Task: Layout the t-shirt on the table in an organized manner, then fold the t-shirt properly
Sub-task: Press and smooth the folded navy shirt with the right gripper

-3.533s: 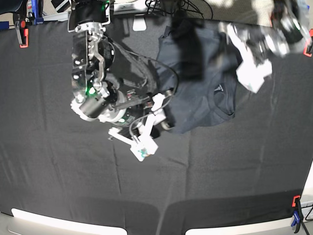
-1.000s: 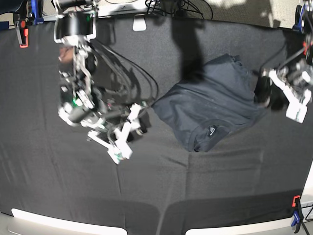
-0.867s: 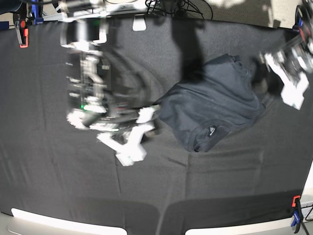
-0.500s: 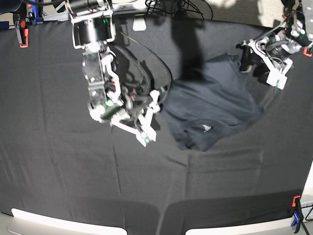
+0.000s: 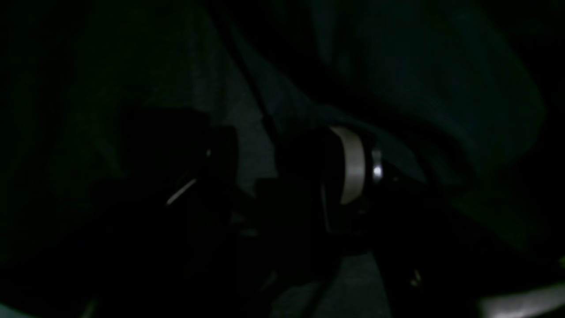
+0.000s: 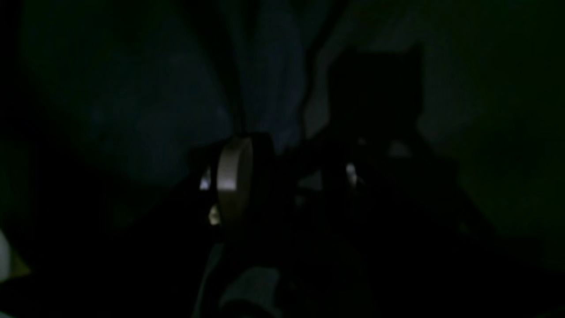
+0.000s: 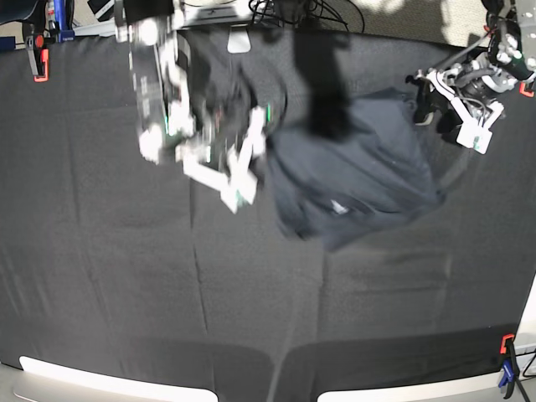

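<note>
Navy t-shirt (image 7: 360, 180) spans between both raised, outstretched arms.

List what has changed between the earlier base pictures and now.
The right gripper moved toward the table's far edge, dragging the t-shirt's near-left corner with it; the shirt bunched and shifted up. The left gripper moved to the shirt's far-right corner. The corner clamps stayed put.

t-shirt (image 7: 360, 172): plain dark navy, faint bluish sheen
neck label (image 7: 337, 206): small, white
bench (image 7: 100, 276): matte black cloth, pale creases
clamps (image 7: 505, 344): red with blue
hands: white, blurred
</note>
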Controlling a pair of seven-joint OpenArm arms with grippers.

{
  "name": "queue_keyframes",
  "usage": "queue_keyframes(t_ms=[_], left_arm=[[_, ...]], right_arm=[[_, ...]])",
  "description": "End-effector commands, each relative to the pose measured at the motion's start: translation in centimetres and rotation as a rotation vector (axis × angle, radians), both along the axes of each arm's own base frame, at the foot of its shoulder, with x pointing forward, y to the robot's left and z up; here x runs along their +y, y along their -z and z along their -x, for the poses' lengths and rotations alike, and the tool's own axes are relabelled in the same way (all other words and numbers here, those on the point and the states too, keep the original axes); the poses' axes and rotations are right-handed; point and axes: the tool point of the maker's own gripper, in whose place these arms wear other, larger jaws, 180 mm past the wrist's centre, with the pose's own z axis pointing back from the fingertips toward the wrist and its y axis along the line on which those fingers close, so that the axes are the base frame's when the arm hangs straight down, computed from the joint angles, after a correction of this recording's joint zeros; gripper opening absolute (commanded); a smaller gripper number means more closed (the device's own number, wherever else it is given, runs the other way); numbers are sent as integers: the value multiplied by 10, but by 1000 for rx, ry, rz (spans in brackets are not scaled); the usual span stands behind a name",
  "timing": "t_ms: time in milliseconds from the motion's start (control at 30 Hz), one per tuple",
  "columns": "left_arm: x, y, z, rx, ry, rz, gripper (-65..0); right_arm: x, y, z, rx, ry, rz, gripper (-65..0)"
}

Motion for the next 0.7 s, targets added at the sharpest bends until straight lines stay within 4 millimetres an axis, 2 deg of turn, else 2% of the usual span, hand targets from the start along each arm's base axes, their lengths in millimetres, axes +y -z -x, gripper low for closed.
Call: queue_keyframes(t_ms=[0, 167, 267, 367, 467, 667], left_arm=[[2, -11, -8, -45, 5, 3, -360], [13, -20, -14, -66, 21, -18, -360], [21, -27, -19, -70, 35, -29, -360], [21, -37, -22, -78, 42, 15, -360], [8, -49, -23, -86, 65, 44, -360], [-37, -98, -31, -235, 121, 109, -360]], right_arm=[[5, -16, -4, -51, -8, -27, -402], [4, -36, 8, -105, -10, -22, -402], [0, -46, -3, -156, 0, -9, -402], [-1, -60, -21, -210, 8, -22, -402], [0, -75, -39, -258, 14, -36, -402], [4, -106, -69, -340, 30, -79, -402]])
